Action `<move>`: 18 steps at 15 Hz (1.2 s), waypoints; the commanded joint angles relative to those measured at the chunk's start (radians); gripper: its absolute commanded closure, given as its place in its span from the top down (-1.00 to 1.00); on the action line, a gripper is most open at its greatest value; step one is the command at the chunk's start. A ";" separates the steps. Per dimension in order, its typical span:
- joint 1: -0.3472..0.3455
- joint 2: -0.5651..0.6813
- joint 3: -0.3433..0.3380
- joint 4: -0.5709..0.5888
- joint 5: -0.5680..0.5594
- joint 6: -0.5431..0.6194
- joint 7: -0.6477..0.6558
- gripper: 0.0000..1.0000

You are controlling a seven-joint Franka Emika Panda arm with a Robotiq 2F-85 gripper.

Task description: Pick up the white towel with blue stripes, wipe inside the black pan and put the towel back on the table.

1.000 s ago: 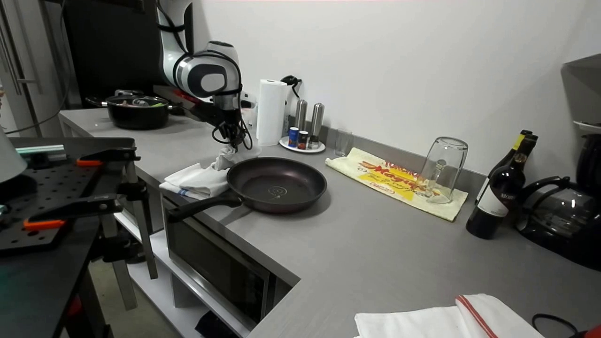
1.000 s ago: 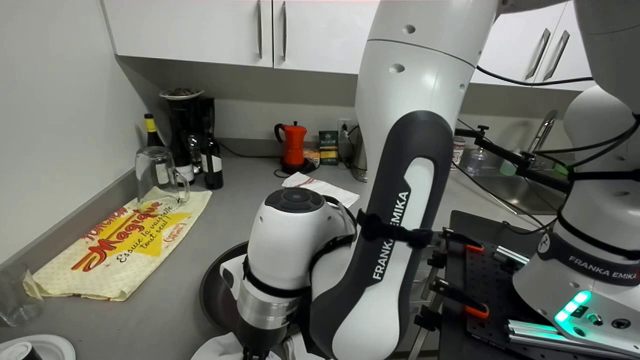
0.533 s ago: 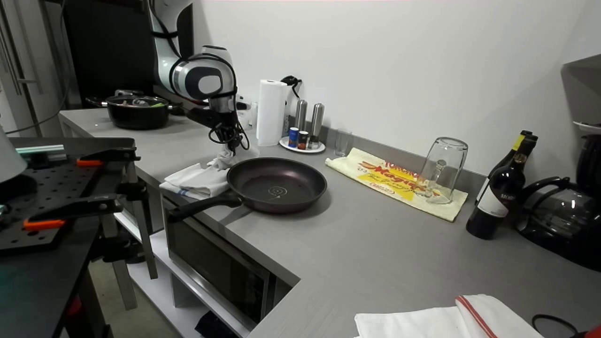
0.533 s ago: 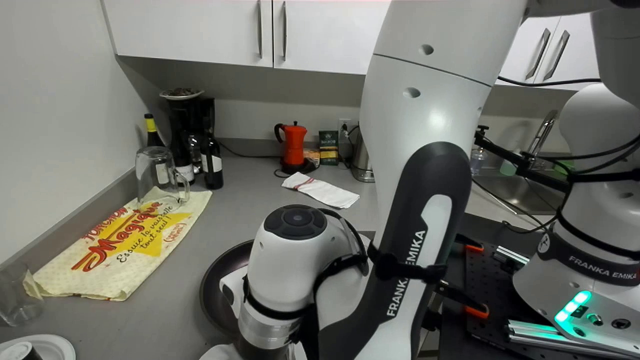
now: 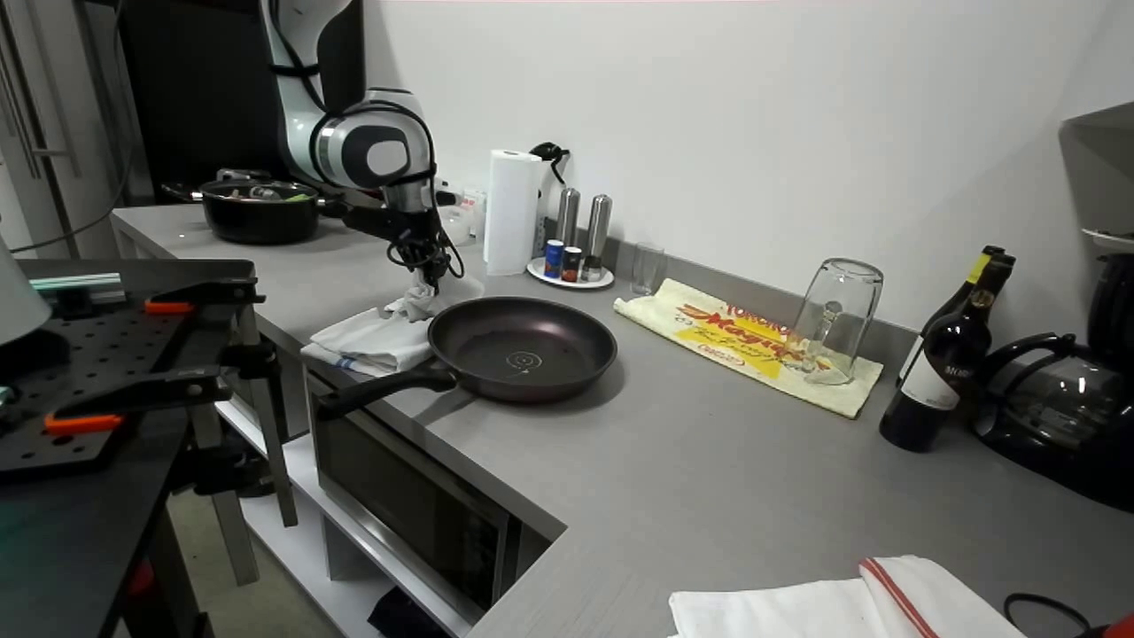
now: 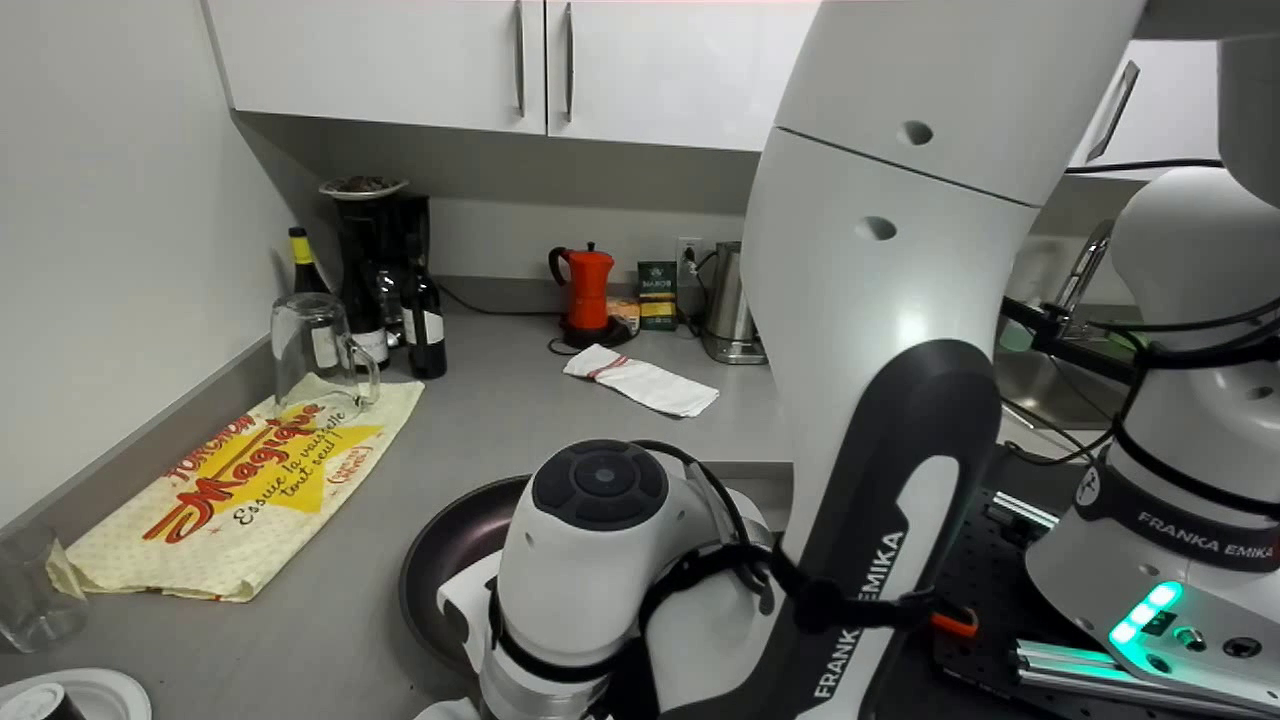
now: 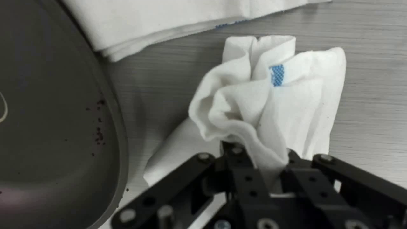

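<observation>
A white towel (image 7: 254, 101) with a blue stripe (image 7: 277, 75) is pinched in the jaws, which enter the wrist view from the bottom edge. The jaws stand nearly together, a bunched ridge of towel filling the narrow gap between them. The rest of the towel spreads in crumpled folds around and ahead of their tips, over the grey counter (image 5: 709, 478). A black pan (image 7: 63, 127) sits just beside the towel, a strip of counter between them (a few dark specks (image 7: 99, 135) show inside, near the rim). A folded cloth (image 7: 178, 19), also white with blue, lies near both.

In an exterior view, the pan's handle (image 5: 387, 390) reaches past the counter's front edge, and a black pot (image 5: 261, 220) stands at the far end. Along the pale wall (image 5: 753, 133) come a paper roll (image 5: 512, 213), a plate (image 5: 537, 271) of shakers (image 5: 599, 226), a drinking glass (image 5: 648, 268), a yellow cloth (image 5: 735, 341) with a glass mug (image 5: 842, 301) on it, two bottles (image 5: 946, 359) and a coffee maker (image 5: 1054, 399). A red-striped cloth (image 6: 650, 382) lies on the counter in both exterior views.

In an exterior view, an arm (image 6: 840, 310) hides much of the pan, and the jaws are cut off by the bottom edge. In an exterior view, the jaws are small and dark, their tips hard to make out. Whether the towel's underside touches the counter, I cannot tell.
</observation>
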 commanded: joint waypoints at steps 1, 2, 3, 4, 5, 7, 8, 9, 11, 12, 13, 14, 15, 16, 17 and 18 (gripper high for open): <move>0.042 0.002 -0.025 -0.001 -0.010 0.010 0.036 -0.09; 0.038 -0.004 -0.017 -0.004 -0.009 0.004 0.036 0.05; 0.030 -0.010 -0.005 -0.007 -0.010 -0.001 0.034 0.20; 0.023 -0.016 0.005 -0.009 -0.014 -0.009 0.028 0.33; 0.000 -0.030 0.031 -0.017 -0.023 -0.019 0.012 0.49; -0.032 -0.055 0.071 -0.031 -0.030 -0.031 -0.003 0.74; -0.061 -0.077 0.103 -0.042 -0.034 -0.037 -0.012 0.91; -0.081 -0.094 0.127 -0.051 -0.036 -0.043 -0.017 0.98; -0.121 -0.142 0.170 -0.079 -0.049 -0.039 -0.035 1.00; -0.133 -0.163 0.180 -0.090 -0.055 -0.034 -0.040 1.00; -0.145 -0.188 0.187 -0.103 -0.064 -0.034 -0.046 1.00; -0.151 -0.216 0.184 -0.120 -0.076 -0.035 -0.055 1.00; -0.164 -0.243 0.188 -0.134 -0.084 -0.040 -0.059 1.00; -0.175 -0.274 0.183 -0.154 -0.094 -0.041 -0.065 1.00; -0.205 -0.304 0.199 -0.173 -0.101 -0.043 -0.077 1.00; -0.228 -0.334 0.208 -0.192 -0.106 -0.048 -0.082 1.00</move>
